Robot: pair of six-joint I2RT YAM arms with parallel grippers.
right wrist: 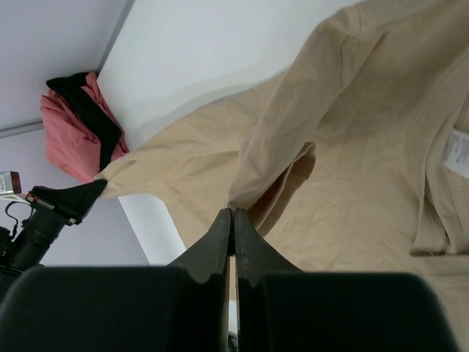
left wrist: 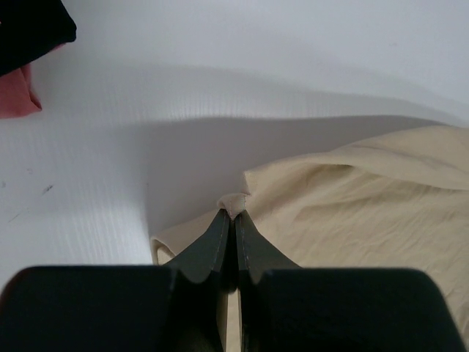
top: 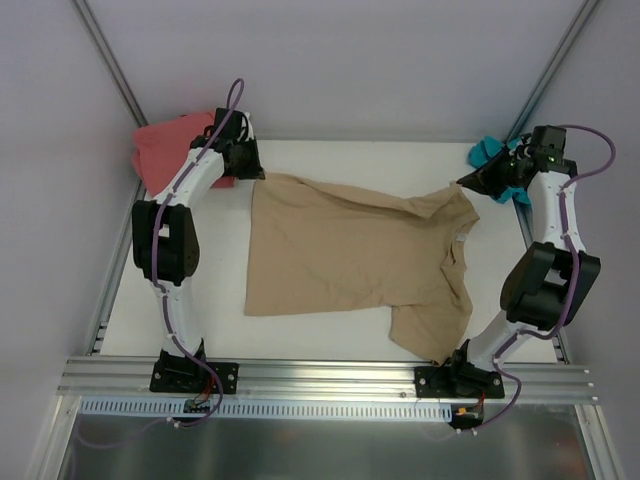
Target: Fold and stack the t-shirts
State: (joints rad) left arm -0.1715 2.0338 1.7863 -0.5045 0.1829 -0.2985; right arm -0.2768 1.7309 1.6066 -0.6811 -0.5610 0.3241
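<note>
Both arms outstretched, jaws of left gripper [top: 262,176] and right gripper [top: 466,185] tight on the tan t-shirt [top: 350,250]

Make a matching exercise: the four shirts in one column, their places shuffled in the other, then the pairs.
Shirts
1. tan shirt
2. coral shirt
3. teal shirt
4. black shirt

Places
a. far right corner
b. lying on top of another shirt
c. spread out in the middle
d. far left corner, partly under another shirt

Pairs: 1-c, 2-d, 3-a, 4-b
</note>
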